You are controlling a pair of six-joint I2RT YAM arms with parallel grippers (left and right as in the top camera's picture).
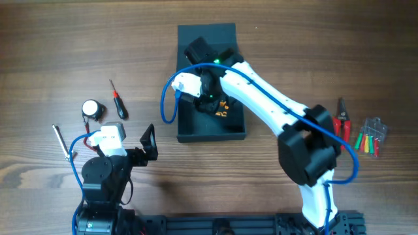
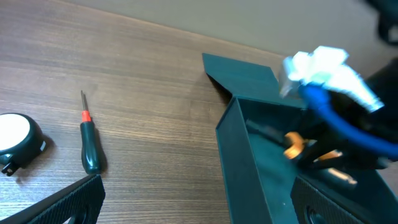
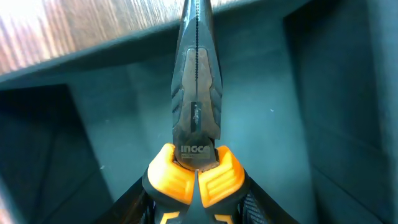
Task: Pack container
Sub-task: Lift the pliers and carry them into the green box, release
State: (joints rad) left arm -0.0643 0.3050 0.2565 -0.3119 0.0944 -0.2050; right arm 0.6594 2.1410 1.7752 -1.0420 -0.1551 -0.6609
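Pliers (image 3: 197, 124) above container (image 1: 212, 136)
Right gripper (image 1: 214, 103) clamped on their orange handles; left gripper (image 1: 149, 142) jaws wide apart, screwdriver (image 2: 90, 140) nearby

Right end effector (image 1: 213, 104) above the container (image 1: 212, 136), orange-handled tool (image 1: 224, 110) alongside

Screwdriver (image 1: 117, 100), round tape measure (image 1: 92, 109), red pliers (image 1: 341, 121)
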